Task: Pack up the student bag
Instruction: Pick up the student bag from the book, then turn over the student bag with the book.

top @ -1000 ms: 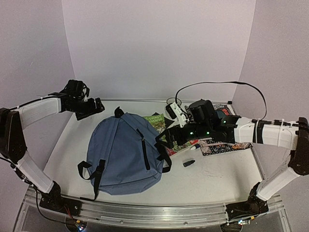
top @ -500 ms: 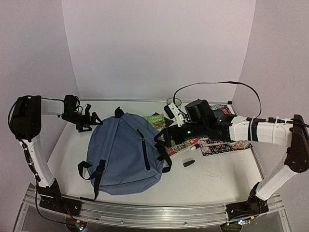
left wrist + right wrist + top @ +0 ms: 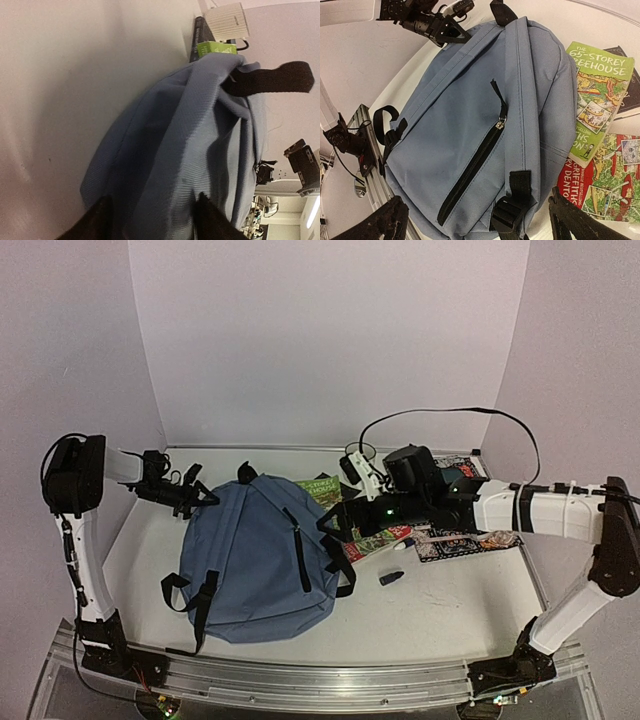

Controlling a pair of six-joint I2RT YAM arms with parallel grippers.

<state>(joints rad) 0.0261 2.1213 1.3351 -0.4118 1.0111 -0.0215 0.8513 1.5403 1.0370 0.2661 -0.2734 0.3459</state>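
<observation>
The student bag [image 3: 255, 560] is a big slate-blue backpack lying flat mid-table, its black front zipper [image 3: 475, 165] shut. My left gripper [image 3: 195, 498] sits low at the bag's upper left edge. In the left wrist view its two dark fingertips [image 3: 102, 220] stand apart with a fold of the bag [image 3: 190, 130] between them, so my left gripper [image 3: 155, 220] is open. My right gripper [image 3: 340, 525] hovers open over the bag's right side, above a black strap buckle [image 3: 512, 210], holding nothing. The right wrist view also shows the left gripper [image 3: 440, 30] at the bag's [image 3: 470, 115] far corner.
A green book [image 3: 325, 490] and a red comic book [image 3: 385, 540] lie right of the bag, partly under the right arm. A patterned pouch [image 3: 455, 545], a small dark object [image 3: 391, 578] and a white adapter [image 3: 365, 475] with a black cable [image 3: 450, 415] are nearby.
My left arm swung down and in, bringing its gripper from above the table to the bag's upper left edge. The right gripper edged slightly left.
</observation>
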